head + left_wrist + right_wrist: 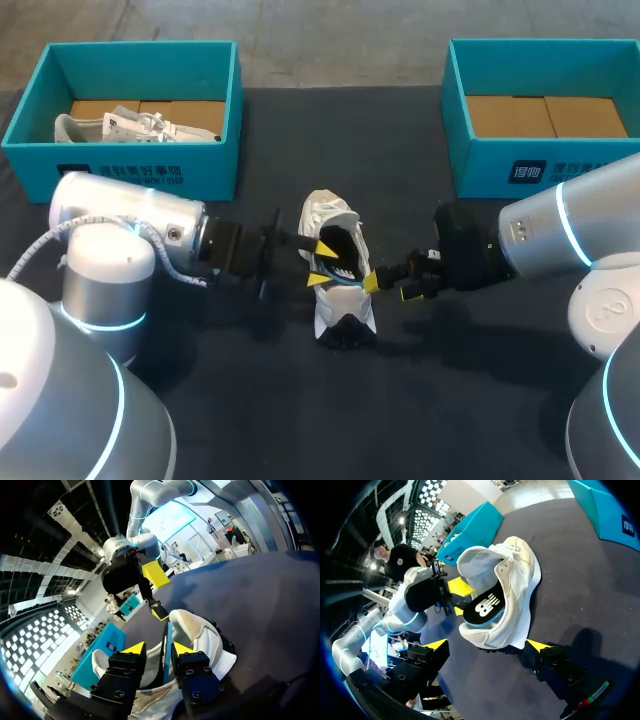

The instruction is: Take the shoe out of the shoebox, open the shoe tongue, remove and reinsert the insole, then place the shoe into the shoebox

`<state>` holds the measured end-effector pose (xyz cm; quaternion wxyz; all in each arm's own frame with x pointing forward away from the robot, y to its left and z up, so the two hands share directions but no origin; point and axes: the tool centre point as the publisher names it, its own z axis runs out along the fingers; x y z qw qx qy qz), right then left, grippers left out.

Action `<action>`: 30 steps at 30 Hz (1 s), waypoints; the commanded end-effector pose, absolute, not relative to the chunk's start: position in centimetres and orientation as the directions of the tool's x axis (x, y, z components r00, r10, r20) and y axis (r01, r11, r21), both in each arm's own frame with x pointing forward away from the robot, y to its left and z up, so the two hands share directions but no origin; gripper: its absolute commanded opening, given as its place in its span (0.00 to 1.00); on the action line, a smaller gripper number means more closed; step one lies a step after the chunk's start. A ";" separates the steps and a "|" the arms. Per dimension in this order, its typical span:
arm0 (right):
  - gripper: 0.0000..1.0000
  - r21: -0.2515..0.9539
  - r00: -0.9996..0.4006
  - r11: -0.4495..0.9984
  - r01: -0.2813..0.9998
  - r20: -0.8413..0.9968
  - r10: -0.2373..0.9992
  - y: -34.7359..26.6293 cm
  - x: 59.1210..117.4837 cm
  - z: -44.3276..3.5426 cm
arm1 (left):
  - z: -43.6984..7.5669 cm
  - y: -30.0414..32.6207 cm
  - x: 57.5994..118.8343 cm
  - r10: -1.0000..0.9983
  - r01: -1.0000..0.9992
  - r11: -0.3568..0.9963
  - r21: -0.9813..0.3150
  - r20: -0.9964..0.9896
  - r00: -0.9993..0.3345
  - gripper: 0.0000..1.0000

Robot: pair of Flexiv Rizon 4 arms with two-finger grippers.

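The left gripper (323, 263) is set at the opening of the white sneaker (330, 215), on the side facing its own arm. From the left wrist view, the sneaker's collar and the blue edge of the insole (484, 609) are seen running through the gripper, but whether anything is clamped cannot be told. The right gripper (487, 645) is spread wide and holds nothing; the sneaker's dark sole is seen just ahead of it, with no contact visible.

The sneaker is found on the dark table (450, 400), about midway between the two teal shoeboxes and nearer the robot than either. Its opening is turned upward. The black insole is seen in the opening, with one end lying over the collar.

The left shoebox (140, 165) is placed at the far left, and a second sneaker (130, 127), also white, is laid on its cardboard floor. The right shoebox (500, 160) is placed at the far right, with only its cardboard floor showing. Both boxes are well apart from the grippers, and nothing is seen between either gripper and the sneaker.

The left arm (120, 215) is stretched low and nearly level from the left side. The right arm (570, 225) is brought in from the right in the same low manner, so that the sneaker is flanked by the two grippers.
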<state>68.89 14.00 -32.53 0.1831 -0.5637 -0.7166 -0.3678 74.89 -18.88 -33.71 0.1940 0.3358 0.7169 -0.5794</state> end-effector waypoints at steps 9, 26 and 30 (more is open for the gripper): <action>1.00 0.320 -0.296 0.093 0.943 0.674 0.677 14.1 68.8 -32.5 | -32.3 -17.7 73.5 0.249 0.719 0.093 -0.689 -0.683 -0.686 0.12; 1.00 0.320 -0.296 0.093 0.943 0.674 0.677 14.1 68.8 -32.5 | -29.3 -16.1 72.8 0.498 0.727 0.045 -0.685 -0.615 -0.611 0.00; 1.00 0.320 -0.296 0.093 0.943 0.674 0.677 14.1 68.8 -32.5 | -28.8 -15.7 72.9 0.577 0.755 0.043 -0.654 -0.601 -0.554 0.00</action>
